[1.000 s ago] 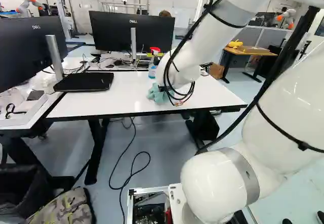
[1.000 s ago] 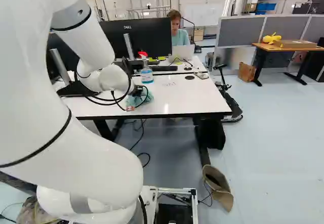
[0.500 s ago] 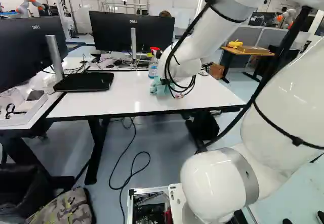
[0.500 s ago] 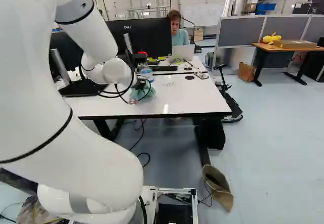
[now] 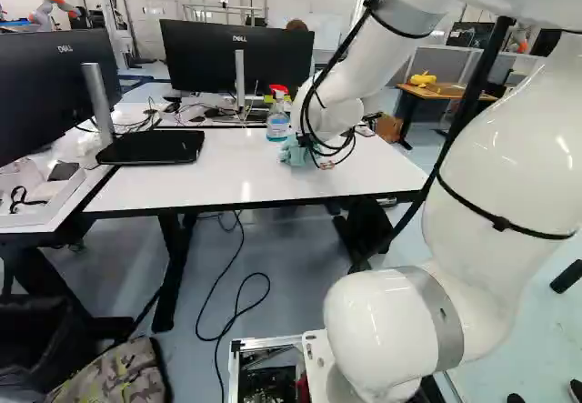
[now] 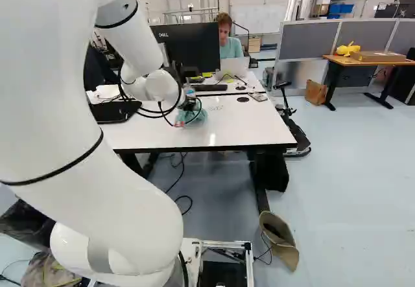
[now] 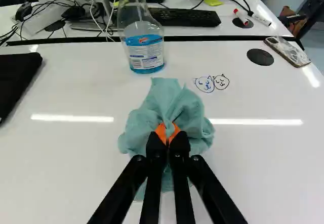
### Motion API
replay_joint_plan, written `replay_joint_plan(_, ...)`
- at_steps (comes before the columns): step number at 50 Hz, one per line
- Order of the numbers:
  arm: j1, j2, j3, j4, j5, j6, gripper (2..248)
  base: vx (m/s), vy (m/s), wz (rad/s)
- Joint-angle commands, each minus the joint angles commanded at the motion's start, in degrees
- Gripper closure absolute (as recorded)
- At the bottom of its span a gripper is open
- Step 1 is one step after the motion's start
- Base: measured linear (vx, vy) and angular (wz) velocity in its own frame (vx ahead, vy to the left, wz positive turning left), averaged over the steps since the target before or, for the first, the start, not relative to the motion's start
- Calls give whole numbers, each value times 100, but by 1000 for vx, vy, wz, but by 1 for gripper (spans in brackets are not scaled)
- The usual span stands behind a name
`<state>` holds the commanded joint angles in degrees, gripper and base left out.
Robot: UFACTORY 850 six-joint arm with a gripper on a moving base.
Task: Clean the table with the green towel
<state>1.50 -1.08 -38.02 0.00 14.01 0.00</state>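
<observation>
In the right base view my gripper [image 6: 189, 105] is low over the white table [image 6: 249, 131], largely hidden by the arm's cables. The crumpled blue-green towel [image 6: 194, 116] is bunched below it. Seen from the wrist, the gripper [image 7: 167, 134] is shut on the towel [image 7: 174, 101], its orange pads pinching a fold from both sides. Cloth spreads around the fingertips and rests on the tabletop [image 7: 253, 168]. Beyond the towel, two small cat faces [image 7: 212, 83] are drawn on the surface, in blue and black.
A spray bottle [image 7: 144, 49] with blue liquid stands just ahead of the towel. A phone [image 7: 287, 51] lies near the table's far right corner. A closed black laptop is left of the arm. Behind the table's back edge are a keyboard [image 7: 185, 17] and cables.
The arm has carried the gripped towel across the table, rightward and farther back toward the bottle. The base has not moved.
</observation>
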Motion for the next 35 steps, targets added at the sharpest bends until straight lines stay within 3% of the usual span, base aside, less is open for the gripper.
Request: replay_joint_plan(35, -486, -804, -858, 0, 0, 0, 224, 0, 0, 0)
